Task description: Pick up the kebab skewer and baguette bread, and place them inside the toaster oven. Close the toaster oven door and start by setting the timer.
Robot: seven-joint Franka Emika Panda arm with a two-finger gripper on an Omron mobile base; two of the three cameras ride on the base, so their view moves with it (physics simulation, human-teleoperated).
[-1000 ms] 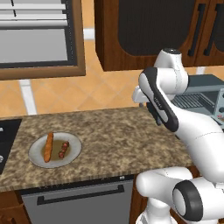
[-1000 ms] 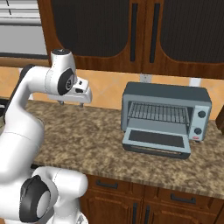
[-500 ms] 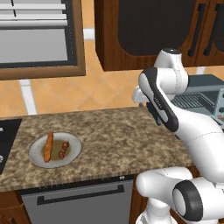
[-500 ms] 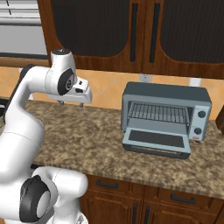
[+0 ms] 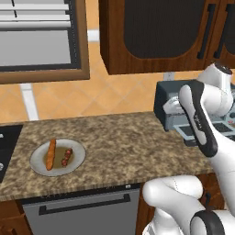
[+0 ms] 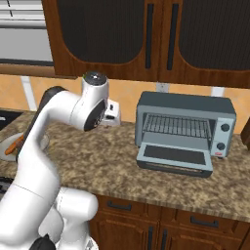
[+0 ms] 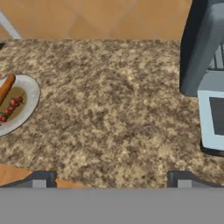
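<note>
A grey plate (image 5: 77,151) at the counter's left holds the orange-brown baguette bread (image 5: 50,154) and, beside it, the short kebab skewer (image 5: 67,157). The hand view shows both at its left edge: baguette (image 7: 6,87), skewer (image 7: 11,107). The toaster oven (image 6: 183,119) stands on the right with its door (image 6: 175,157) dropped open and the wire rack showing. My gripper (image 7: 111,180) hovers open and empty above the mid-counter, just left of the oven (image 7: 203,48) and far from the plate; from the right base it shows as the hand (image 6: 113,113).
A speckled granite counter (image 5: 119,137) runs between plate and oven. A dark stovetop (image 5: 5,142) borders the plate on the left. Wooden wall cabinets (image 6: 146,39) hang above the oven, and a framed window (image 5: 36,41) sits at the upper left.
The arm has swung right and slightly down, bringing the hand nearer the toaster oven. Plate, food and oven have not moved, and the jaws stay open.
</note>
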